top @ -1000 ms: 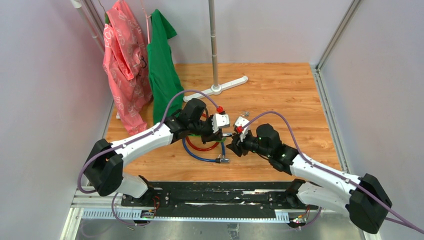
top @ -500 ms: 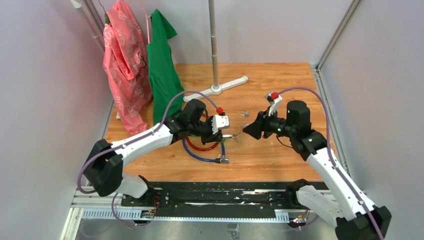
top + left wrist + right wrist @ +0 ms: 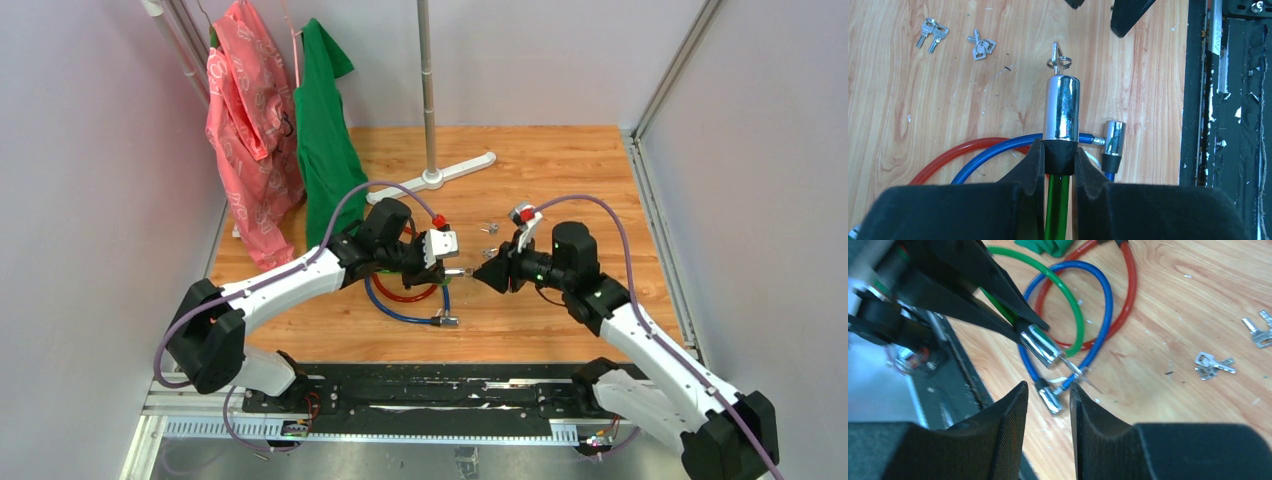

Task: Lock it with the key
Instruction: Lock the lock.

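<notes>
key (image 3: pixel 1056 52) blade hidden inside chrome lock end (image 3: pixel 1060 107) ahead of left jaws; green cable (image 3: pixel 1057 200) visible btwn them; right jaws cut off at top edge.

Colour reference: lock, cables and surroundings.
The key (image 3: pixel 1057 52) is showing silvery-grey; the barrel (image 3: pixel 1060 107) is showing mirror chrome, and the collar (image 3: pixel 1060 159) black above the green cable (image 3: pixel 1056 200). The blue cable (image 3: pixel 1107 305) and red cable (image 3: pixel 1130 290) are displaying solid, unpatterned colour. The table (image 3: pixel 570 170) is presenting orange-brown wood grain. The left gripper (image 3: pixel 1059 146) and right gripper (image 3: pixel 1048 390) are appearing matt black. The pink garment (image 3: pixel 245 130) is carrying a pale print; the green garment (image 3: pixel 325 140) is appearing plain.
</notes>
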`<state>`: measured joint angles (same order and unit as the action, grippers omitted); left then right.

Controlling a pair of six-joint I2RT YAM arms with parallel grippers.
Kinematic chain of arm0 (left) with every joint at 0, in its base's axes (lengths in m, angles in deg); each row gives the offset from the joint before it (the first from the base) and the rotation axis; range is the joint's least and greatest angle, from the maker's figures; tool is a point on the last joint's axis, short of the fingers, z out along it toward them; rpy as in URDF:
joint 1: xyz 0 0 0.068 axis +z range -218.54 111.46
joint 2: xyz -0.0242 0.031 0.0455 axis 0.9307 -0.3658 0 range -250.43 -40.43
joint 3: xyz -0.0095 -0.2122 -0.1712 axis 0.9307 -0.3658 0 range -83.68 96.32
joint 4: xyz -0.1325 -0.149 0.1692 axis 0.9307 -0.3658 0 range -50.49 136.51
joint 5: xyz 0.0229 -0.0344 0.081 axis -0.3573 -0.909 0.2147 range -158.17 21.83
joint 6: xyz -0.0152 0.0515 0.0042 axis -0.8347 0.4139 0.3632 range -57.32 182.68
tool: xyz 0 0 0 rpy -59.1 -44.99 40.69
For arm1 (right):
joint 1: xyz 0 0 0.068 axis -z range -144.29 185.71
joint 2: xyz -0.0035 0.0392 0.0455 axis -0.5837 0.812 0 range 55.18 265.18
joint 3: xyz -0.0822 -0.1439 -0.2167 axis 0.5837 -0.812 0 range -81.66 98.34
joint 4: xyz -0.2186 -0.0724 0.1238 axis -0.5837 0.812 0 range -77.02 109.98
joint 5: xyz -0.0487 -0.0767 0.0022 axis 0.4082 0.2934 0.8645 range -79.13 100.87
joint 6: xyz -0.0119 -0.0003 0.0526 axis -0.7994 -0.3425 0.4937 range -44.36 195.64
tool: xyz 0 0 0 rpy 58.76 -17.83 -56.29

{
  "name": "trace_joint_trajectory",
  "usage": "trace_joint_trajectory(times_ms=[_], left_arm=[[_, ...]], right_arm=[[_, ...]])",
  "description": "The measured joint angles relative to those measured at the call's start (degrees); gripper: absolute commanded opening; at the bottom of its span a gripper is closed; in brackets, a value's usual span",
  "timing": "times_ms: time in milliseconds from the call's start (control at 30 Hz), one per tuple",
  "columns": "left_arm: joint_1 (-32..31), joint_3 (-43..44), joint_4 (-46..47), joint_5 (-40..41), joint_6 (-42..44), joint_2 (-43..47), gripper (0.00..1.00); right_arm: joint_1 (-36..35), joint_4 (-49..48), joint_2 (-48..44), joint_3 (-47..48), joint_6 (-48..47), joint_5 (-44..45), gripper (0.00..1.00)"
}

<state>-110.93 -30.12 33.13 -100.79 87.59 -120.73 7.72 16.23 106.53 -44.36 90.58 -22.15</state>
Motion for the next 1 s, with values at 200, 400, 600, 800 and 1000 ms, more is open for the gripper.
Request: trace_joint_trajectory(times_ms=[200,400,600,800,1000], left_arm=[[0.17,0.0,-0.02,-0.15,-0.04,0.24,0.0],[0.22,0.0,-0.02,-0.33,-0.11,0.24,0.0],[0.22,0.0,-0.02,-0.42,-0.26,0.24,0.0],[0.26,0.0,-0.11,-0.55,-0.26,0.28,0.0],[0.28,-0.13,-0.96,-1.25,0.0,0.44,0.0]], right_arm=[[0.0,-8.9,1.9,-7.26,-12.76,-0.15,0.52],[0.0,-13.11,7.52,-6.73,-18.32,-3.65,0.44],[0.02,-14.29,9.07,-6.58,-22.12,-6.08,0.25],[0.17,-14.1,10.21,-4.87,-23.06,-9.03,0.12],[0.39,-10.62,10.91,-3.37,-23.1,-10.8,0.0]])
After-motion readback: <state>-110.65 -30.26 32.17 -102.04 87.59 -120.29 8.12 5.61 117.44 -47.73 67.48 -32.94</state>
